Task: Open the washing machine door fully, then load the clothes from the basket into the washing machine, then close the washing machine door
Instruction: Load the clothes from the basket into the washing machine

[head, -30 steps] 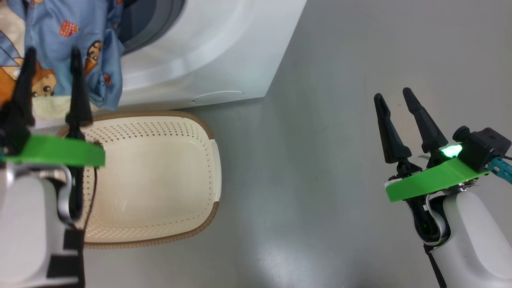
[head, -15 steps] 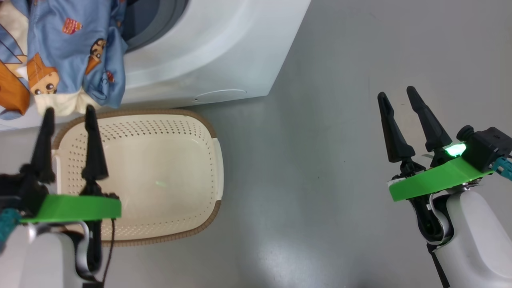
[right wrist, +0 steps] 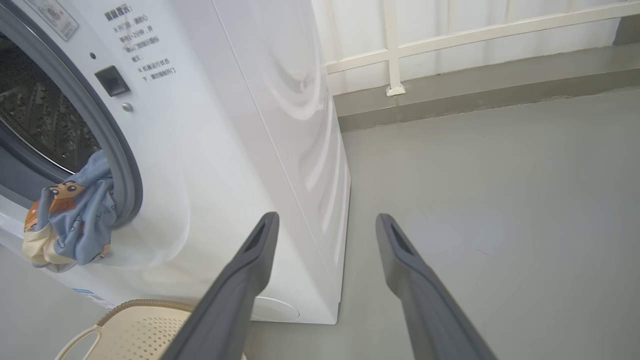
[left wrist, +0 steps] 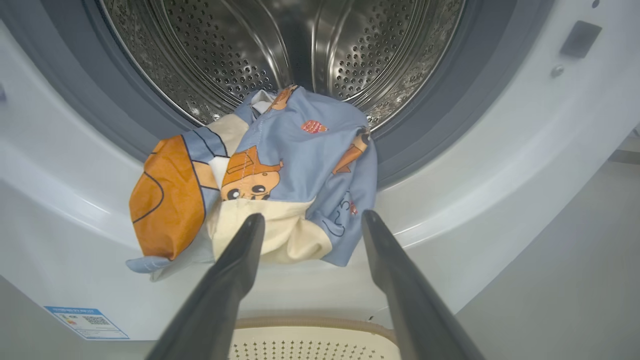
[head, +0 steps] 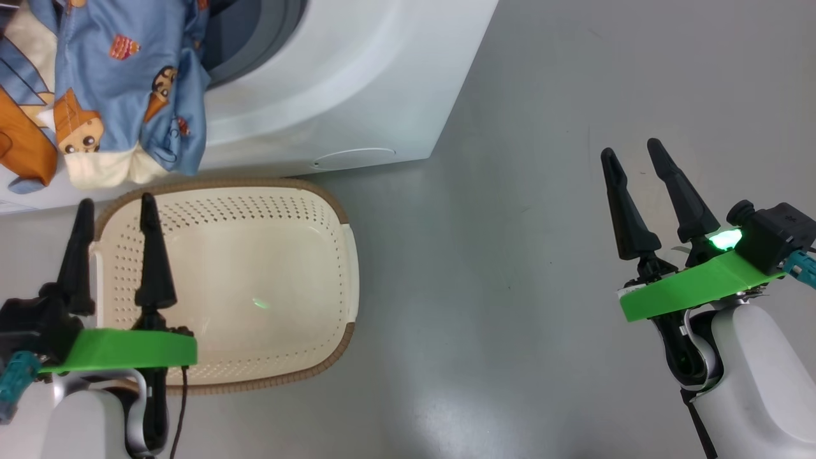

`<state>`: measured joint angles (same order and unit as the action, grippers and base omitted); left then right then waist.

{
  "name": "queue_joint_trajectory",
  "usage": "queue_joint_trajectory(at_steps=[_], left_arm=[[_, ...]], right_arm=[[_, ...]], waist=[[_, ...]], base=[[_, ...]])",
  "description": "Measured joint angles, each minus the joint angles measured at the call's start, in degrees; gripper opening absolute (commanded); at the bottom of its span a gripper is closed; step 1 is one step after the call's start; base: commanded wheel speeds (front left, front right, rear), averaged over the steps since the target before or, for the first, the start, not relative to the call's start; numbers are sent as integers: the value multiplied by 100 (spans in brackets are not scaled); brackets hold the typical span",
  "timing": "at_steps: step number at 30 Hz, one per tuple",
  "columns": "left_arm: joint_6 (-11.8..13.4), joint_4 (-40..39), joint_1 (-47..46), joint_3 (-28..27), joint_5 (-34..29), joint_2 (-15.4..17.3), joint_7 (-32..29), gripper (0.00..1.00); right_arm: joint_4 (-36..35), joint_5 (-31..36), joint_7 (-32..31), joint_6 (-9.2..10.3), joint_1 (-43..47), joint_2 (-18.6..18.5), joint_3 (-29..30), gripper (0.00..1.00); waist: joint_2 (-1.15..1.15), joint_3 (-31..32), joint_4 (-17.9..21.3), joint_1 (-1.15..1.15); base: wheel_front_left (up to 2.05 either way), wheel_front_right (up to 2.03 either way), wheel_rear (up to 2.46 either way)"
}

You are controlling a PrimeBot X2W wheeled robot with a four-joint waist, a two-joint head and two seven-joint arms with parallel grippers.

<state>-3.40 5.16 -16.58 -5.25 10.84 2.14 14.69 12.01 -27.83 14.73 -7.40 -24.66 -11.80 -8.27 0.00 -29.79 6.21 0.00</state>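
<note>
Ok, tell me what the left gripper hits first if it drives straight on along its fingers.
Most likely the cream hem of the light blue bear-print clothes hanging out of the mouth of the white front-loading washing machine: it sits right between the fingers of the open left gripper. How far is unclear.

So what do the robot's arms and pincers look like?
The left pincer and right pincer each have two long black tapering fingers on a bright green plate. The forearms are rounded and white. The right wrist carries a black box with a glowing green light and a teal plug; a thin dark cable hangs by the left.
</note>
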Motion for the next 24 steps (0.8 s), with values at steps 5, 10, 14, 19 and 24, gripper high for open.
queue_joint_trajectory(at_steps=[5, 10, 14, 19, 24], left_arm=[[12, 286, -36, -226, 82, -4, 0, 100], [-16, 731, -369, -449, 131, 56, 0, 100], [-141, 1261, -681, -502, 244, 208, 0, 100], [-213, 1953, -1117, -497, 379, 449, -9, 100], [-304, 2508, -1607, -332, 466, 600, -109, 100]], right_arm=[[15, 0, 0, 0, 0, -1, -9, 100], [16, 0, 0, 0, -1, 15, -12, 100], [21, -1, 0, 0, -1, 29, -13, 100], [25, -7, 0, 0, -2, 51, -18, 100], [23, -7, 0, 0, -3, 57, -5, 100]], waist=[[0, 11, 24, 0], [0, -18, 72, 0], [0, -34, 123, 0], [0, -51, 204, 0], [0, -110, 262, 0]], base=[[0, 0, 0], [0, 0, 0], [0, 0, 0], [0, 0, 0], [0, 0, 0]])
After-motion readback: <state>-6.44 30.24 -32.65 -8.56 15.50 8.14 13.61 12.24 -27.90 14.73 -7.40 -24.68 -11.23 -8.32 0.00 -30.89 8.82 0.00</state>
